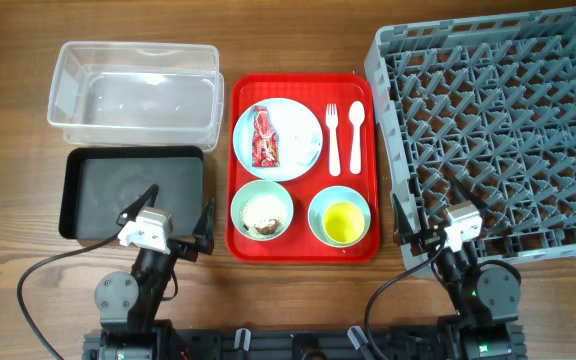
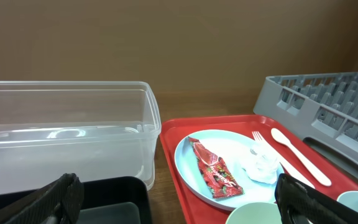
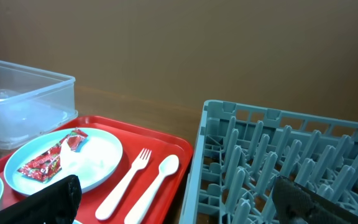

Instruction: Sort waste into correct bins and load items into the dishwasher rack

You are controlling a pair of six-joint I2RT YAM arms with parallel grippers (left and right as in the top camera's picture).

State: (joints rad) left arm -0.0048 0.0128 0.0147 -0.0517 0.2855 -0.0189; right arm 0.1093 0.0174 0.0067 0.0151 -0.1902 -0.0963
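- Both grippers hang at the 6 o'clock edge of the surface and hold nothing. The left gripper point(image 1: 180, 212) has its fingers spread wide over the black tray point(image 1: 108, 195). The right gripper point(image 3: 176, 183) is equally spread by the near corner of the dishwasher rack point(image 1: 498, 120).
- The red wrapper point(image 1: 265, 137) lies on the blue plate point(image 1: 303, 150), at 11 o'clock on the red serving tray point(image 1: 302, 80). It looks light, crinkly and probably slippery; a pinch across its narrow width should hold.
- The tissue point(image 2: 261, 167) sits just beside it on the plate. It is soft and near weightless, so pinch the raised crumple.
- Food scraps point(image 1: 261, 215) lie in the green bowl point(image 1: 240, 200) at 7 o'clock — too loose to pick up. I judge gripping the rim and tipping works better.
- The blue bowl point(image 1: 318, 205) at 5 o'clock holds yellow liquid. It is rigid and smooth; take it by the rim.
- Fork point(image 1: 333, 138) and spoon point(image 1: 356, 130), at 1 o'clock, lie flat, thin and stiff — hard to get under. Take them mid-handle.
- The clear tub point(image 1: 133, 48) sits at 10 o'clock on the surface.
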